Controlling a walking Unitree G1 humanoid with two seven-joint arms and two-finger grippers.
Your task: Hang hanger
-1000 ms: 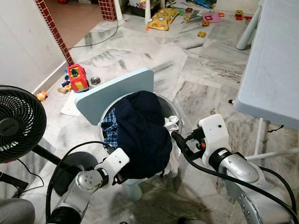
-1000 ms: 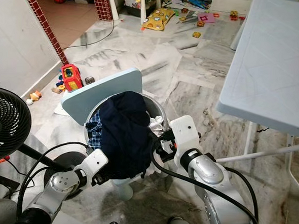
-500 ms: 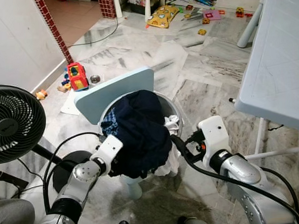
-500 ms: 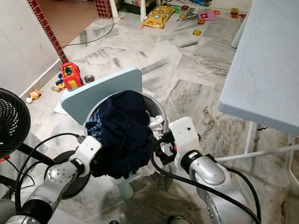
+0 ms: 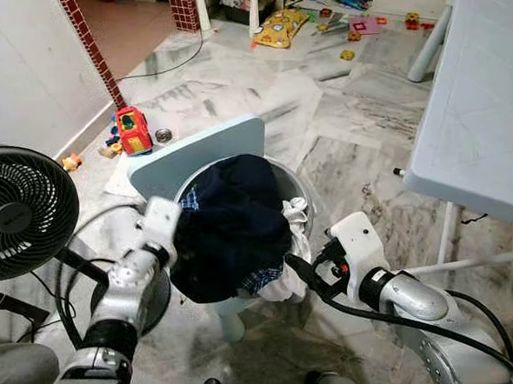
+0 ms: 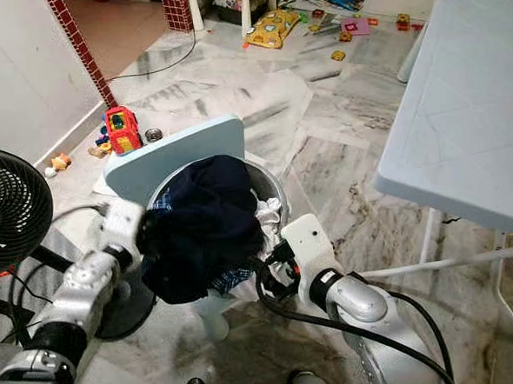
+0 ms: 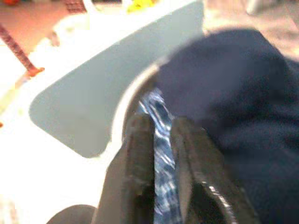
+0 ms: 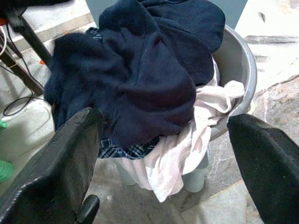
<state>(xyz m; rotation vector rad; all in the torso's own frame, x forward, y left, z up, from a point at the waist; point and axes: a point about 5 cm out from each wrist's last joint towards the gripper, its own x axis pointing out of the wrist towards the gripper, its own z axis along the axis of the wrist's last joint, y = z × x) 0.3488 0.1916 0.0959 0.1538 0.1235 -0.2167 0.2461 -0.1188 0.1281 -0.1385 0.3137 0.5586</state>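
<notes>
A grey laundry tub [image 5: 302, 189] heaped with clothes is seen between the two grippers, on a pale blue chair [image 5: 198, 157]. Most of the heap is taken up by a dark navy garment [image 5: 232, 224], draped over the rim toward the robot. The left gripper [image 7: 156, 154] is set at the tub's rim beside this garment, its fingers nearly closed on a fold of blue checked cloth [image 7: 161, 154]. The right gripper [image 5: 298, 268] is held spread wide, grasping nothing, just short of a white cloth [image 8: 180, 154] that spills over the near rim.

No hanger can be made out, so neither its place, its long axis nor its heading can be told; it may be buried in the heap.

If the checked cloth is pulled, the navy garment could be dragged off onto the floor, or the tub tipped from the chair.
</notes>
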